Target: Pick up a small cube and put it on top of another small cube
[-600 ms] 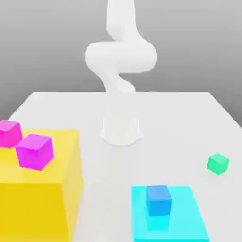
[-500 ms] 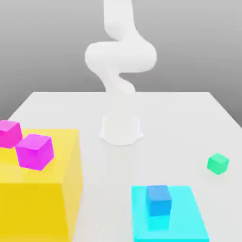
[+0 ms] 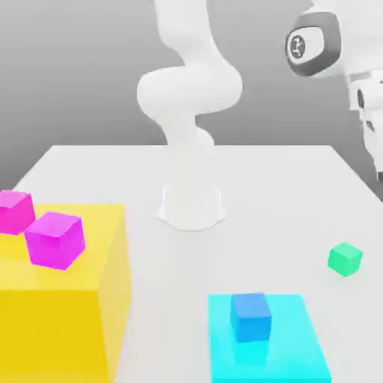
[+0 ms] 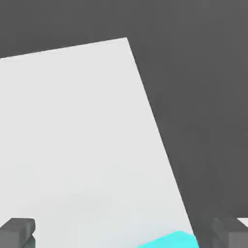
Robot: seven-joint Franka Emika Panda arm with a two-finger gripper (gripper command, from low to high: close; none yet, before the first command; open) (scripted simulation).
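The small green cube (image 3: 345, 259) rests on the white table (image 3: 284, 194) near the exterior view's right edge, with nothing touching it. The arm's wrist and hand (image 3: 365, 90) hang high above the table at the exterior view's upper right, well above the green cube. In the hand view my gripper (image 4: 123, 235) is open, its two grey fingertips (image 4: 17, 232) far apart with nothing between them. Beneath it lie bare table and a corner of the cyan platform (image 4: 169, 240).
A blue cube (image 3: 250, 316) stands on a flat cyan platform (image 3: 299, 351) at the front. Two larger magenta cubes (image 3: 54, 239) sit on a tall yellow block (image 3: 97, 299) at the exterior view's left. The robot base (image 3: 191, 206) stands mid-table.
The arm has swung, bringing its wrist and hand into sight at the exterior view's upper right. None of the cubes has moved.
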